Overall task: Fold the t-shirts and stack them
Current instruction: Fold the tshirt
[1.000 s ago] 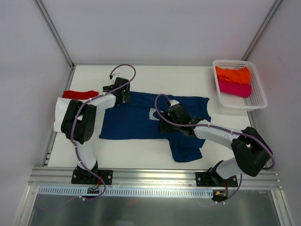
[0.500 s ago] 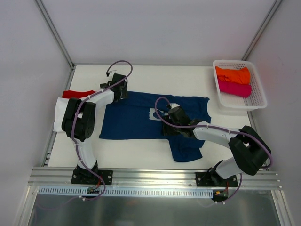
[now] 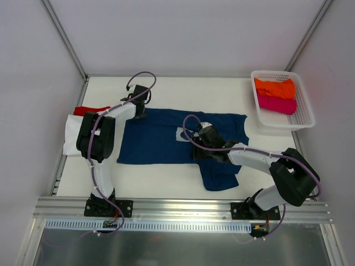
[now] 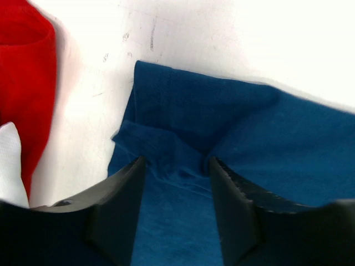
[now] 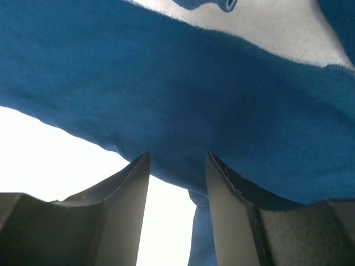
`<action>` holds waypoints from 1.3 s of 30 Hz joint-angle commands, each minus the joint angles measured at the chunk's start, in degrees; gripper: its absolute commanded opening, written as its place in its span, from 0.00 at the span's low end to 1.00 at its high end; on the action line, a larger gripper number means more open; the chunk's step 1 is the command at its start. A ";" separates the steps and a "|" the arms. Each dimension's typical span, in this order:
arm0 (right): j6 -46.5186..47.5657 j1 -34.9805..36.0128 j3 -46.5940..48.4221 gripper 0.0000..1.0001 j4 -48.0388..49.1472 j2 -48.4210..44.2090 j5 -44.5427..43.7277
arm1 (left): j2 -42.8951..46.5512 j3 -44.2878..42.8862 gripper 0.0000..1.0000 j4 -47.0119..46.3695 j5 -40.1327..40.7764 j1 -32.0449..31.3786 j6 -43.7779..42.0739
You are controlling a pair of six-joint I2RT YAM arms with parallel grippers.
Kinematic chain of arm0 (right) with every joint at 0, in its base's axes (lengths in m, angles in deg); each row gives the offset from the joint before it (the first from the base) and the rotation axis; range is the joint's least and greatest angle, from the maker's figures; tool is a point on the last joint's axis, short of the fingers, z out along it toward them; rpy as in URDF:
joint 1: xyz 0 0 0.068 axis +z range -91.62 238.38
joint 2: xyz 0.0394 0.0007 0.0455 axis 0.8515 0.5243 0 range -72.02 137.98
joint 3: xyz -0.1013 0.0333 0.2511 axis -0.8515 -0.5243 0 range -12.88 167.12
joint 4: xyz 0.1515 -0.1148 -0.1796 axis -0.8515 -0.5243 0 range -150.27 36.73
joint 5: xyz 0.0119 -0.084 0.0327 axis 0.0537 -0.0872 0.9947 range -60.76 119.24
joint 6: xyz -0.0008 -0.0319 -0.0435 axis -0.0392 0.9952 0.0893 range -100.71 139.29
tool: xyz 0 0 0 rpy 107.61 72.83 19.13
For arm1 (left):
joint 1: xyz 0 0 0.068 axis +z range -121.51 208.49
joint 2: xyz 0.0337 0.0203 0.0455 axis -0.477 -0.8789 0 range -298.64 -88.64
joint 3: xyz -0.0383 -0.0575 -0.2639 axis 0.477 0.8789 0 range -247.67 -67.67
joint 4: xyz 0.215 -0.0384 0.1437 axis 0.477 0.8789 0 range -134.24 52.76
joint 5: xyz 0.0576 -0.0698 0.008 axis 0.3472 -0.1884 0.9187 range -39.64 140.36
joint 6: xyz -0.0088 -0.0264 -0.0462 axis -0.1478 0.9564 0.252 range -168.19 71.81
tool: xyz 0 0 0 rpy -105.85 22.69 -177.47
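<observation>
Navy blue cloth t-shirt [image 3: 155, 141] flat on desk [image 3: 194, 88]. Left pincer [image 4: 176, 172] half-open, corner bunched between; right pincer [image 5: 176, 163] half-open astride hem; grip uncertain. Close fully, then lift both together, evenly.

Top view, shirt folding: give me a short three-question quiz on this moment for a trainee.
1. True or false: the basket holds a white shirt.
2. Which shirt lies beside the white shirt at the left edge of the table? A) red B) orange C) green
3. Fill in: the cloth bunched between the left gripper fingers belongs to the ___ shirt.
Key: 1 false, it holds an orange shirt and a pink shirt; 2 A, the red shirt; 3 blue, the blue shirt.
</observation>
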 commanded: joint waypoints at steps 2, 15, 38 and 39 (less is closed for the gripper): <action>-0.78 0.03 -0.29 0.48 1.43 -0.14 -0.48 | -0.43 -1.91 0.36 2.17 -0.55 0.50 0.17; -1.13 0.03 -0.29 0.47 3.00 2.15 0.57 | 4.31 3.18 0.03 3.05 -1.35 0.50 2.97; -1.66 0.03 -2.75 0.48 5.91 3.12 4.00 | 8.45 6.27 0.87 3.14 1.81 -0.21 2.20; -1.57 0.03 -3.02 0.48 5.91 2.42 3.83 | 7.84 5.05 0.87 3.14 2.08 -0.12 1.93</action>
